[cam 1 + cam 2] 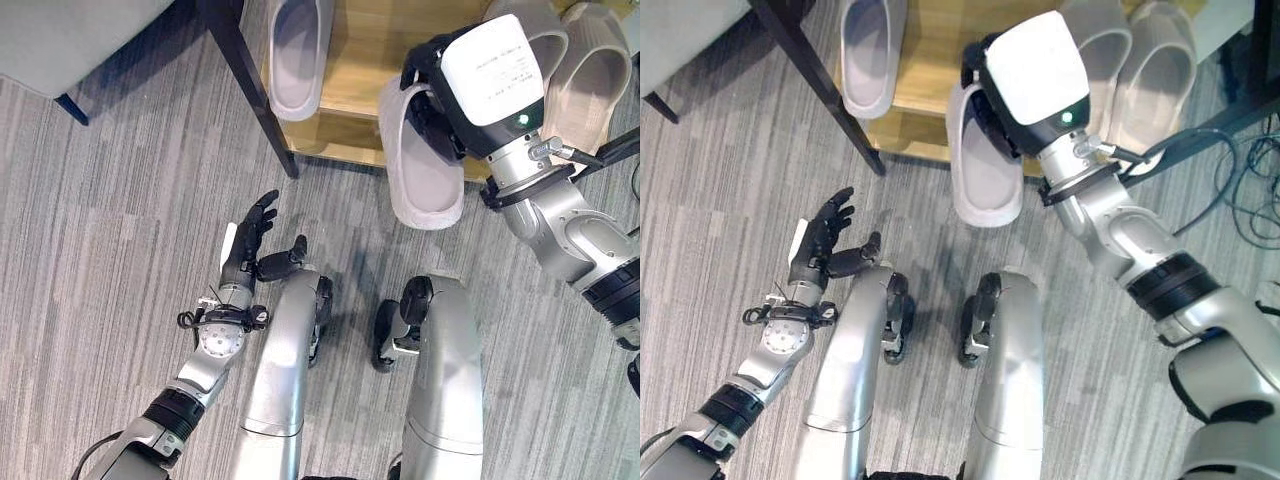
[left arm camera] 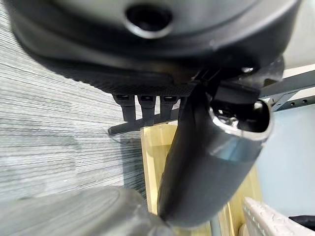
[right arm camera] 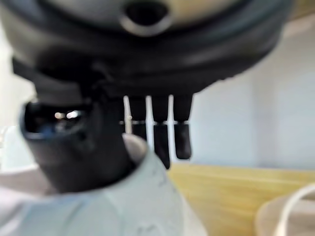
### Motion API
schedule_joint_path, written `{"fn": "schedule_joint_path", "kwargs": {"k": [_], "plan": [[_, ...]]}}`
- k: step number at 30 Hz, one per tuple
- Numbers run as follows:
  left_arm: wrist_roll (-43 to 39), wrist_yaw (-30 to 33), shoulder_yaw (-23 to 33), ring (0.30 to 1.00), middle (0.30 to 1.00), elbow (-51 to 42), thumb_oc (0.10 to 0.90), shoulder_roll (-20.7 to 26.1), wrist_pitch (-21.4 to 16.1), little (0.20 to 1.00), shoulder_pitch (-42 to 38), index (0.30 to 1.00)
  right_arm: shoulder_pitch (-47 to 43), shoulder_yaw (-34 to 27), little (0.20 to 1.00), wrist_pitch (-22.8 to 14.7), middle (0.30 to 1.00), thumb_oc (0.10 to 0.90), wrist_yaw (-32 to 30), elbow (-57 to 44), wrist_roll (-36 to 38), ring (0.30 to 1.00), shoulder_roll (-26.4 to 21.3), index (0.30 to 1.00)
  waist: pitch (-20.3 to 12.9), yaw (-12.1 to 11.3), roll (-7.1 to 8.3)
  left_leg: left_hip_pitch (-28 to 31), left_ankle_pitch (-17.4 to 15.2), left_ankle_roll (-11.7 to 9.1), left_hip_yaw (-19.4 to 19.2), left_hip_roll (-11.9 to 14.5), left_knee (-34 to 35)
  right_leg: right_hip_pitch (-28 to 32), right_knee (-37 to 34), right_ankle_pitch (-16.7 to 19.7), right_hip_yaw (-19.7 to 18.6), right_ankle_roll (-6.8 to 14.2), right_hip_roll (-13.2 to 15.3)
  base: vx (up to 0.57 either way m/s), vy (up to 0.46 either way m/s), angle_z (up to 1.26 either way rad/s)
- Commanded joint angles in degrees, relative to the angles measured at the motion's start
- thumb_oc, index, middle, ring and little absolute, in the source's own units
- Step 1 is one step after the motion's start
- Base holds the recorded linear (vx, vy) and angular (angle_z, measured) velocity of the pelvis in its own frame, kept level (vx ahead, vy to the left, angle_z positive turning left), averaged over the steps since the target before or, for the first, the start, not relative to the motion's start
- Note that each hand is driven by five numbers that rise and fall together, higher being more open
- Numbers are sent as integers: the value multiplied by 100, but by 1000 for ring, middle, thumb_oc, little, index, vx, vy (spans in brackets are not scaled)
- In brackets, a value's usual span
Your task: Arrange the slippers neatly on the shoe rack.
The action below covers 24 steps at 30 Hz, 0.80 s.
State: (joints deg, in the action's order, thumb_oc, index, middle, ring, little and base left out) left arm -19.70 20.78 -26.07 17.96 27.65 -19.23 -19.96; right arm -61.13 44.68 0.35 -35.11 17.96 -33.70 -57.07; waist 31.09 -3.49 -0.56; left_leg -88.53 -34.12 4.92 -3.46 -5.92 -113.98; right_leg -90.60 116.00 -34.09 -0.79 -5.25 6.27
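Right hand (image 1: 432,105) with fingers curled around a grey slipper (image 1: 420,165), half on the wooden shoe rack (image 1: 365,60), heel overhanging the carpet. Left hand (image 1: 250,245) low, fingers spread.

- grey striped low-pile carpet floor (image 1: 120,200) covers the whole area
- light wooden shelf board with dark metal frame leg (image 1: 250,90), standing on the carpet at the far side
- pale grey upholstered furniture piece (image 1: 70,35) on a dark leg, far left corner
- loose grey cables (image 1: 1240,170) on the carpet, far right
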Motion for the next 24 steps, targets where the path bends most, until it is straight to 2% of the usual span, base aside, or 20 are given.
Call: {"fn": "schedule_joint_path", "kwargs": {"k": [1,11,17,23,24], "plan": [[24,86,-643,900,900,-494,800,82,-302,900,1092,900,-1185,-38,300,83,300,400,-696,8,5,300,-142,300,-130,-280,136,-143,-1293,17,297,113,-450,280,572,-442,-652,-169,-126,0,0,0],[-125,-17,-900,900,900,-512,800,307,-508,900,1210,900,-1653,492,300,120,300,400,-818,1134,224,300,213,300,-130,-476,73,-143,-1408,-59,255,146,-720,365,786,-366,-606,-23,51,30,14,0],[-253,-136,-1031,900,900,-514,800,385,-615,900,1201,900,-2197,863,300,216,300,400,-866,1764,395,300,323,300,-130,-694,94,-143,-1298,-162,315,98,-556,512,616,-191,-450,37,206,2,-5,2],[-305,-242,-1187,900,900,-513,800,411,-706,900,1122,900,-2459,962,300,228,300,400,-1006,2466,601,300,477,300,-130,-855,43,-143,-1165,-233,378,22,-370,612,442,-53,-349,87,330,-6,-14,8],[-335,-265,-1237,900,900,-506,800,430,-715,900,1101,900,-2558,1004,385,202,385,456,-1029,2600,670,385,521,385,-130,-896,6,-143,-1122,-253,411,3,-352,619,419,-45,-314,84,350,-16,-5,13]]}}
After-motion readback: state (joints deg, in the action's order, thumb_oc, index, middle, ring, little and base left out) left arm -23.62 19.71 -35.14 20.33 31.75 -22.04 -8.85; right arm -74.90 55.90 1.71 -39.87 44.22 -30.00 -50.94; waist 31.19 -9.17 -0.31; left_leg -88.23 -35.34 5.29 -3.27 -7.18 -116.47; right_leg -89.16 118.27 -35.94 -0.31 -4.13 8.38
